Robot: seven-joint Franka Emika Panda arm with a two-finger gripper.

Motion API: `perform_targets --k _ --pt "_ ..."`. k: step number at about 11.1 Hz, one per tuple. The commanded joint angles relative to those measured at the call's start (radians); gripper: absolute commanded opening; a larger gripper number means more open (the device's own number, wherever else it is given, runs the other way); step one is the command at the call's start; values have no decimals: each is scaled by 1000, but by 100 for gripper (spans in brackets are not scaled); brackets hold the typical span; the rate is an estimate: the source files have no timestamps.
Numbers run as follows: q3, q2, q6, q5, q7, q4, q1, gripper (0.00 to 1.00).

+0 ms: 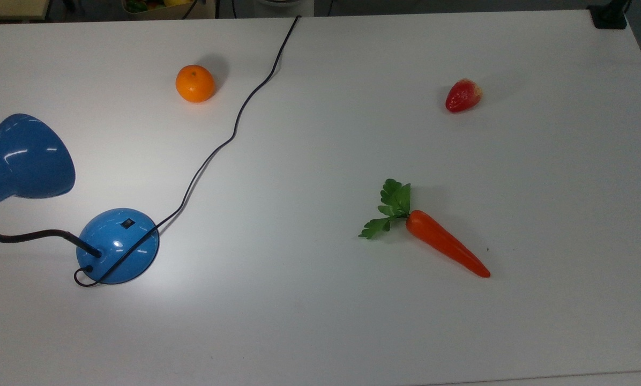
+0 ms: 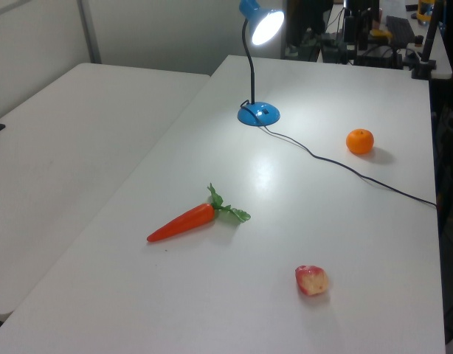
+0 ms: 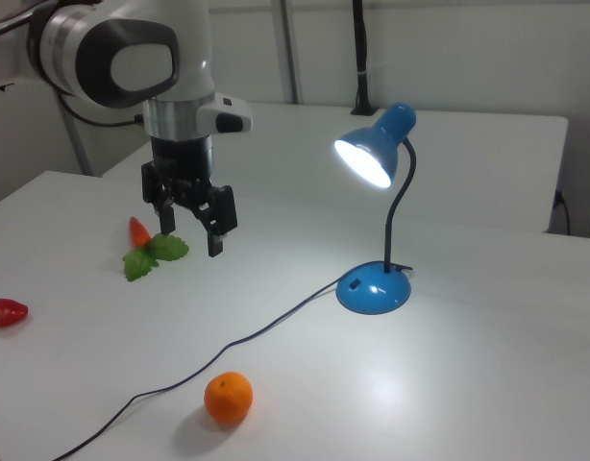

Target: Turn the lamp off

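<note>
The blue lamp [image 1: 118, 245] stands at the top view's left, its cone shade [image 1: 28, 158] bent over on a black neck and a small black switch [image 1: 127, 223] on the domed base. The lamp [image 3: 372, 288] is lit in the right view, and its shade [image 2: 265, 26] glows in the left view too. A thin black cord [image 1: 235, 128] runs from the base across the table to the far edge. My gripper [image 3: 191, 235] hangs open and empty above the table, well to the right view's left of the lamp, apart from it.
An orange [image 1: 194, 83] lies beyond the lamp, close to the cord. A carrot [image 1: 444, 247] with green leaves lies mid-table and a strawberry [image 1: 462, 95] toward the top view's far right. A second white table [image 2: 71, 147] adjoins on the left view's left.
</note>
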Motion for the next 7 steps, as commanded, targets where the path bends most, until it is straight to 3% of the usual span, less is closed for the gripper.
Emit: perform_targets --k 1,7 --pt "-3 -2 -86 5 13 21 18 100" --pt "-3 3 -141 21 4 42 61 100"
